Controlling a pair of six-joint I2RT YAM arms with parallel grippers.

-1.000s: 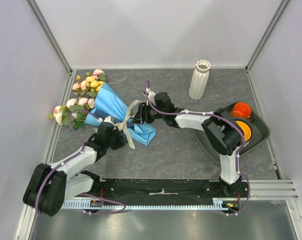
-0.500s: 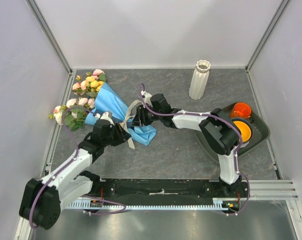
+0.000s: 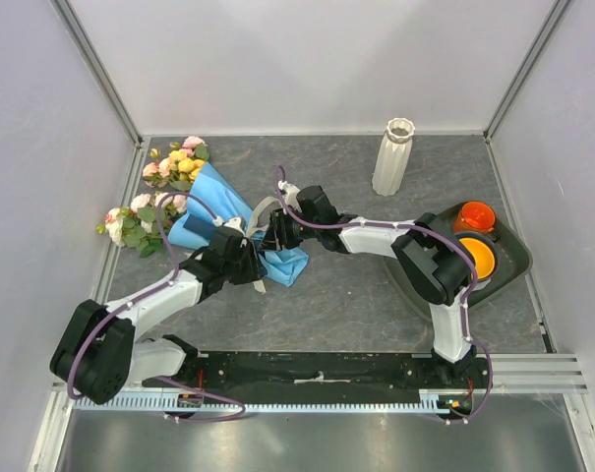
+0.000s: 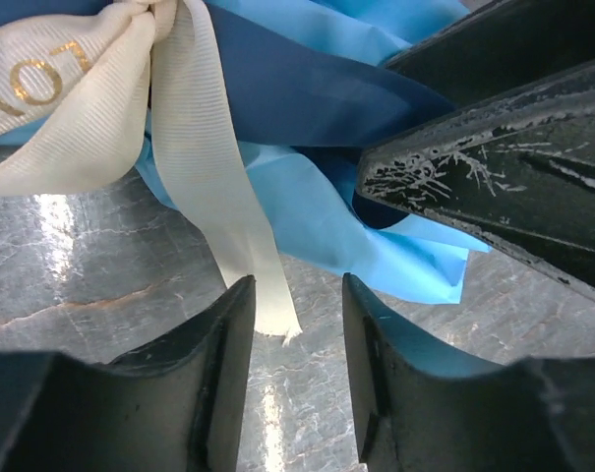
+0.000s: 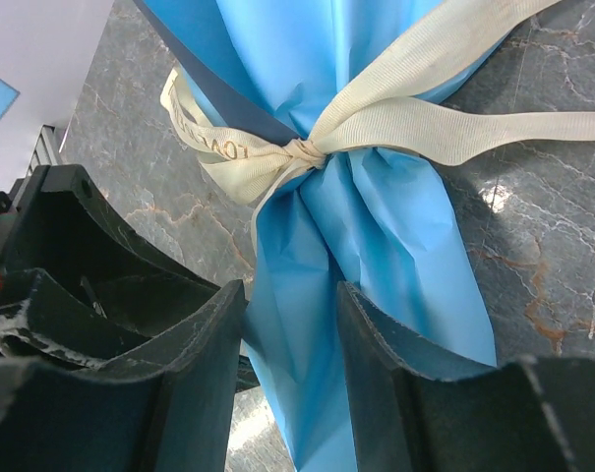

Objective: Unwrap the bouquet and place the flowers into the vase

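Little of the task is done. The bouquet lies on its side on the left of the table, heads toward the far left. Its blue paper is wrapped round the stems and the cream ribbon is knotted. The vase stands empty at the far edge, well apart to the right. Untying, unwrapping and moving the flowers all remain.

Both arms meet at the tied near end. The left gripper has its jaws apart, clamped on nothing — a loose ribbon tail hangs down to the mouth of the gap. The right gripper also shows a gap, with the paper's crumpled tail running through it just below the knot. I cannot tell whether those jaws press on the paper.
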